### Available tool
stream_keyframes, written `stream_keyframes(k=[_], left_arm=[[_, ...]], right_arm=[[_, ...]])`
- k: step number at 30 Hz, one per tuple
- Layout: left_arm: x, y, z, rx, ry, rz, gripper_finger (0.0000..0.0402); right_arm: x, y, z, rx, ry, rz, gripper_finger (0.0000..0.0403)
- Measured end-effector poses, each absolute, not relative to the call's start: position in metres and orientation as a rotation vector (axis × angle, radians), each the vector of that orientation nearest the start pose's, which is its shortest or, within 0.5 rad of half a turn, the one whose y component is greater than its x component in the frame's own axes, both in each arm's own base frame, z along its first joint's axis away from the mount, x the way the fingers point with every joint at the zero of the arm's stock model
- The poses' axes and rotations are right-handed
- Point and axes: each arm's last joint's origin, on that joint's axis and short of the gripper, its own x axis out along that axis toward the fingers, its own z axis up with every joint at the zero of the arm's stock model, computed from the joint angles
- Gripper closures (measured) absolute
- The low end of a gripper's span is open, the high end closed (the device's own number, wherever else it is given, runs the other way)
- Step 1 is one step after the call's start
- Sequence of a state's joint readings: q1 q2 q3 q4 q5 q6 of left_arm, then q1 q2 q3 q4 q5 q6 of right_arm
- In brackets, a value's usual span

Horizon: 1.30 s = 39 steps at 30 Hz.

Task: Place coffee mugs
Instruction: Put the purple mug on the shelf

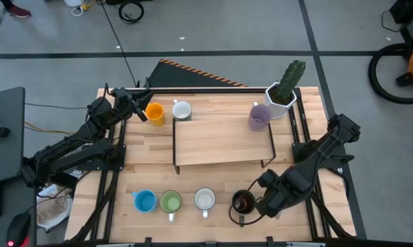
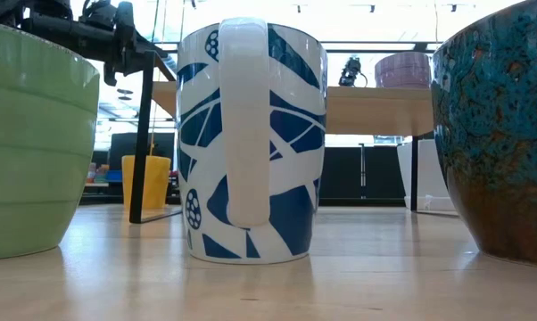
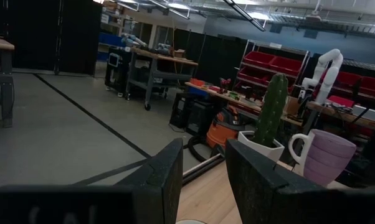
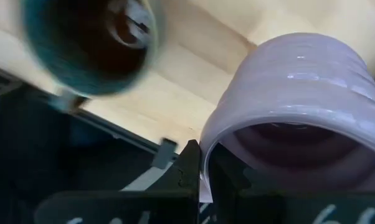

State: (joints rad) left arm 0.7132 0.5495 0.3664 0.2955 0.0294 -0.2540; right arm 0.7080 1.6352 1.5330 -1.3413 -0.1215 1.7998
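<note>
while right end effector (image 4: 203,163) pinches lilac mug (image 4: 299,106), seven other mugs visible.

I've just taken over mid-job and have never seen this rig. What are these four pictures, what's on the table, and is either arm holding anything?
This is a robot with two dark arms at a wooden table. One picture looks straight down, one looks level across the tabletop, and one comes from each wrist. In the front row stand a blue mug, a green mug, a white mug and a dark brown mug. Around the low shelf at the back are an orange mug, another white mug, a lilac mug and a cactus pot. The right gripper, beside the dark brown mug, has its fingers shut on the rim of a second lilac mug. The left gripper hangs open and empty near the orange mug.
</note>
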Motion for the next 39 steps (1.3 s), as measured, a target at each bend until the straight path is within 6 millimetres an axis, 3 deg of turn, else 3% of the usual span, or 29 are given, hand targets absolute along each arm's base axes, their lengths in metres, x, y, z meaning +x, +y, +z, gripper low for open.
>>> stream_keyframes(k=[6, 15, 19, 27, 39], left_arm=[[0.109, 0.093, 0.267, -0.204, -0.194, 0.665, 0.0274], [0.109, 0.093, 0.266, -0.209, -0.187, 0.666, 0.0274], [0.109, 0.093, 0.265, -0.213, -0.179, 0.667, 0.0274], [0.109, 0.093, 0.265, -0.206, -0.177, 0.667, 0.0274], [0.109, 0.093, 0.262, -0.216, -0.150, 0.671, 0.0274]], right_arm=[[0.236, 0.177, 0.338, 0.900, 1.383, -0.655, 0.0383], [0.246, 0.142, 0.364, 0.702, 1.411, -0.519, 0.0383], [0.256, 0.128, 0.379, 0.680, 1.344, -0.430, 0.0383], [0.267, 0.096, 0.386, 0.590, 1.354, -0.341, 0.0383], [0.277, 0.050, 0.388, 0.597, 1.381, -0.212, 0.0383]])
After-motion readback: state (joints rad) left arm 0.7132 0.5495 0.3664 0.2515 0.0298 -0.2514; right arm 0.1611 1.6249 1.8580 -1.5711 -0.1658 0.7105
